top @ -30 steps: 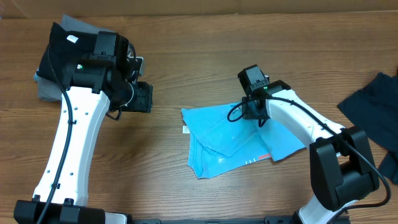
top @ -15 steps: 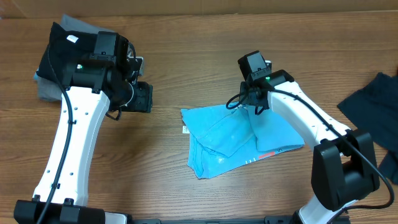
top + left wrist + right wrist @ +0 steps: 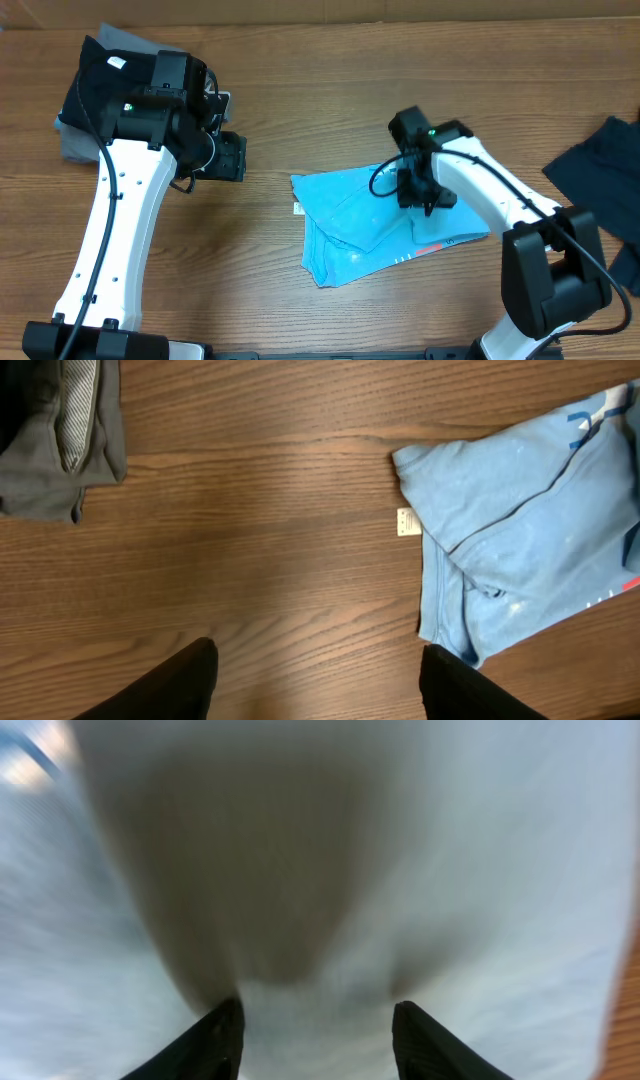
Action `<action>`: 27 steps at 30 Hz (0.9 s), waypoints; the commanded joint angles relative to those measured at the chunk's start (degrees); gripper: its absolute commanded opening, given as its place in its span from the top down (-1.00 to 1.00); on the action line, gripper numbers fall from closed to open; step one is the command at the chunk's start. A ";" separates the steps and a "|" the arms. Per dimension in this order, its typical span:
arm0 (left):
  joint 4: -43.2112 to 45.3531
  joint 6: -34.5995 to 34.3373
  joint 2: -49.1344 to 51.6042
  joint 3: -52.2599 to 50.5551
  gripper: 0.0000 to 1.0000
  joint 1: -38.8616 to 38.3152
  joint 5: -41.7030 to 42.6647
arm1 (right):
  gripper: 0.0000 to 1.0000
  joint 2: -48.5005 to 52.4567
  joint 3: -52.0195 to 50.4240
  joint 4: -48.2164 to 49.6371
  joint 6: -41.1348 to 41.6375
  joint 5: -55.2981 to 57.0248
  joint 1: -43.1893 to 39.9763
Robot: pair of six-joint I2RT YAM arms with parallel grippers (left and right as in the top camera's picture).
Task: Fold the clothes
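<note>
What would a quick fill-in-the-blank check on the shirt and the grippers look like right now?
1. The T-shirt under the right gripper is light ___.
2. The left gripper hangs ___ over the table, holding nothing.
3. A small ___ tag lies on the wood beside the T-shirt.

Missing words: blue; open; white.

The wooden table (image 3: 300,100) bears a light blue T-shirt (image 3: 350,235) mid-table, a grey pile (image 3: 45,470) far left, navy cloth (image 3: 600,160) right.
</note>
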 commanded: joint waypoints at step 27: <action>1.31 -0.13 -0.20 -0.20 -0.44 -0.31 0.20 | -0.08 -8.85 -3.82 -4.09 4.57 0.79 3.15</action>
